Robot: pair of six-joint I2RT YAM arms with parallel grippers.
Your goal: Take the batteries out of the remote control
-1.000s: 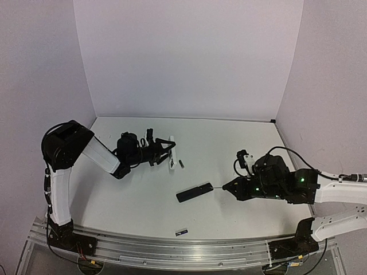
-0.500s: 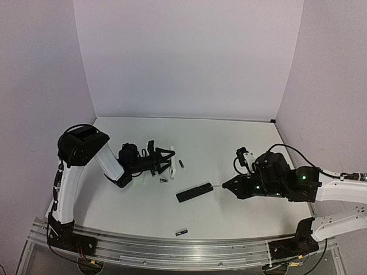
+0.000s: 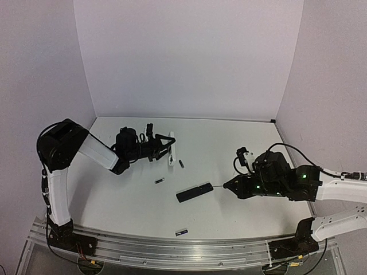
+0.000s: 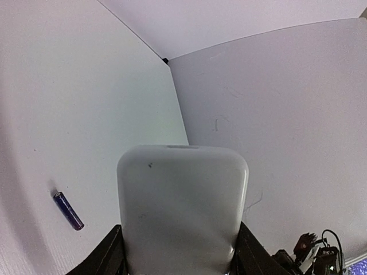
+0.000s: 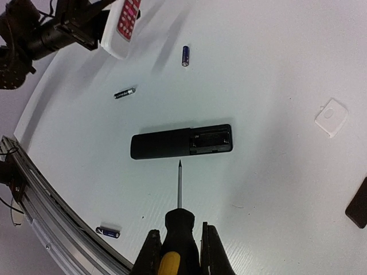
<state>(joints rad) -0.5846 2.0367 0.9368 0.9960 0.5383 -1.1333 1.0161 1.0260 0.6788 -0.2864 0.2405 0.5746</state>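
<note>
Emptying: left gripper [image 3: 167,148] clasps white remote [image 4: 182,206].
Tool: right gripper [image 5: 179,243] grasps screwdriver [image 5: 179,189].
Loose: three batteries [image 5: 185,55].
Next: you check black remote [image 5: 160,145].

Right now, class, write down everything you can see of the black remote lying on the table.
The black remote is a slim, flat bar of matt dark plastic, lying flat and back side up on the white table. At one end the cover is off, and the open battery bay looks empty. The screwdriver, held in the right gripper, points at its long edge. The tip seems well short of touching.
</note>
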